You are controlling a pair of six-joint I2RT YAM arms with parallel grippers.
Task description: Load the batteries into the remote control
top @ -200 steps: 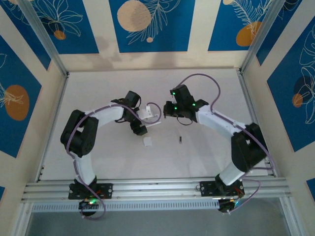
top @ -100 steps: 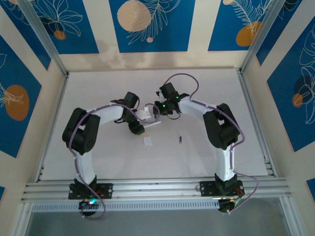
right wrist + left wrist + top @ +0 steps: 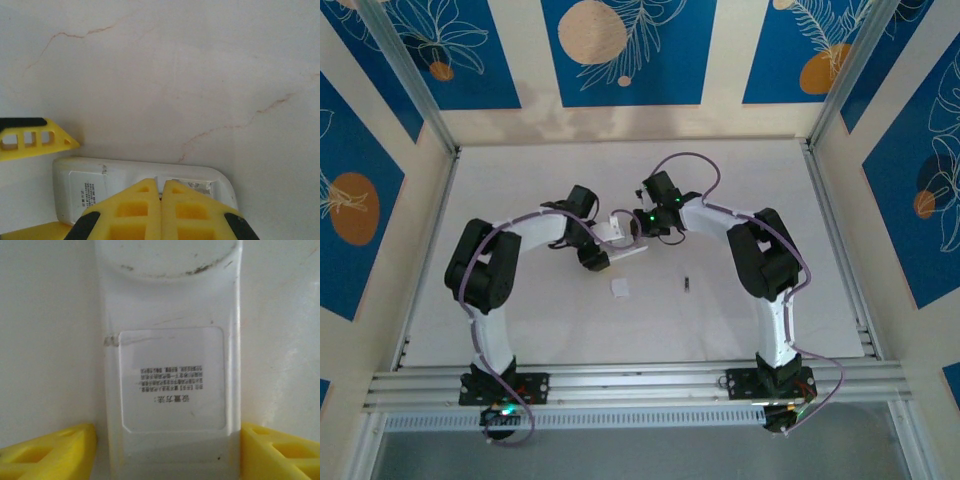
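Observation:
The remote control [image 3: 628,243] lies back up on the table between both arms. In the left wrist view its printed label [image 3: 171,386] faces me. My left gripper [image 3: 168,440] straddles its near end, with a yellow finger [image 3: 272,452] against each long side. My right gripper [image 3: 161,181] is shut, its tips resting over the open battery compartment [image 3: 197,186], where a metal contact shows. I see nothing between its fingers. One battery [image 3: 687,285], a thin dark cylinder, lies loose on the table to the right of the remote control [image 3: 125,175].
A small white square cover piece [image 3: 620,288] lies on the table just in front of the remote. Aluminium frame rails [image 3: 620,383] border the near edge, and panelled walls enclose the white tabletop [image 3: 520,180].
The right arm has swung left from mid-table and brought its shut gripper onto the remote's right end. The left gripper's jaws have narrowed onto the remote's sides.

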